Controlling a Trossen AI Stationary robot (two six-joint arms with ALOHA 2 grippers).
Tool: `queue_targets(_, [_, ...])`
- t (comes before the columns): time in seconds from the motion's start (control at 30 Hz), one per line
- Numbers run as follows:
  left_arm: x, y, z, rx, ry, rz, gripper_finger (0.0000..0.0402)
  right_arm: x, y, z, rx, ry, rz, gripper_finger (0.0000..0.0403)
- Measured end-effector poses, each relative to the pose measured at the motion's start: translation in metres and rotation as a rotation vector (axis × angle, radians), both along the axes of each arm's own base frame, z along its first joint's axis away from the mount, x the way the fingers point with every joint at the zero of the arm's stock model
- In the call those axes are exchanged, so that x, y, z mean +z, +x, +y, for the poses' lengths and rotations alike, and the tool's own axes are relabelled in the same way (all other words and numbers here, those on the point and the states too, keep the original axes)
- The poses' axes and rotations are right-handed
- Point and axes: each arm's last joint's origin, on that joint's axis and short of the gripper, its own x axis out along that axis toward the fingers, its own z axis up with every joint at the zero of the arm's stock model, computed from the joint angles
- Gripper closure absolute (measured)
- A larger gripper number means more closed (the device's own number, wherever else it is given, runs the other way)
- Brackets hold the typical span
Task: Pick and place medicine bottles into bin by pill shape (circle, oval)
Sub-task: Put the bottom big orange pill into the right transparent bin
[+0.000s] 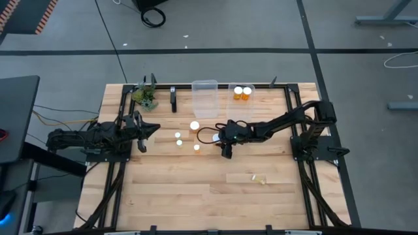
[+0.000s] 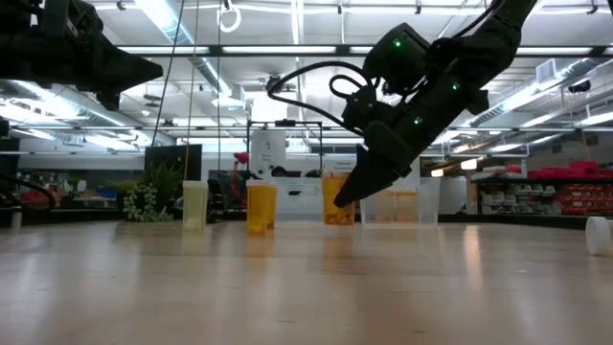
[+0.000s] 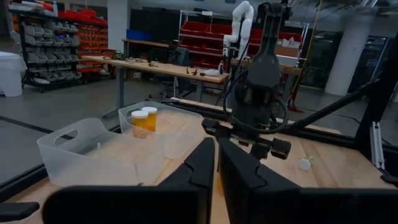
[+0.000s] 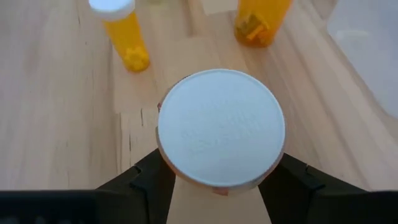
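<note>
Basically right gripper (image 1: 226,152) gripped a white-capped medicine bottle (image 4: 221,127) near table centre; left gripper (image 1: 140,135) idle, clenched on nothing, at 9 o'clock.

Cap of held bottle carried raised lettering, not readable; no other writing legible. Right fingers (image 4: 146,180) sat either side of the bottle just under its cap, clamped on it, and in the low view the gripper hung above the tabletop. Four more bottles stood just off at its 9 to 10 o'clock: one (image 1: 194,125), one (image 1: 178,139), one (image 1: 196,147), one, each apart from the others. Two bottles (image 1: 241,93) stood in the right-hand clear bin (image 1: 250,87) at 12 o'clock; the clear bin (image 1: 204,98) beside it looked unfilled. Green plant sprig (image 1: 145,96) at 11 o'clock, one small pale bit (image 1: 260,178) lying alone at 5 o'clock.
</note>
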Motion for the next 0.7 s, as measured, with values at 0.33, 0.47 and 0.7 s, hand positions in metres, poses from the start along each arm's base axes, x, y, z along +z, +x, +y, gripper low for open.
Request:
queue_targets(0.33, [0.0, 0.0, 0.0, 0.0, 0.0, 0.0, 0.0372, 0.03, -0.009, -0.007, -0.016, -0.009, -0.045, 0.0194])
queue_targets(0.47, [0.0, 0.0, 0.0, 0.0, 0.0, -0.001, 0.0373, 0.045, -0.015, -0.008, -0.02, -0.011, -0.072, 0.0194])
queue_targets(0.7, [0.0, 0.0, 0.0, 0.0, 0.0, 0.0, 0.0363, 0.064, -0.025, -0.009, -0.027, -0.012, -0.102, 0.0194])
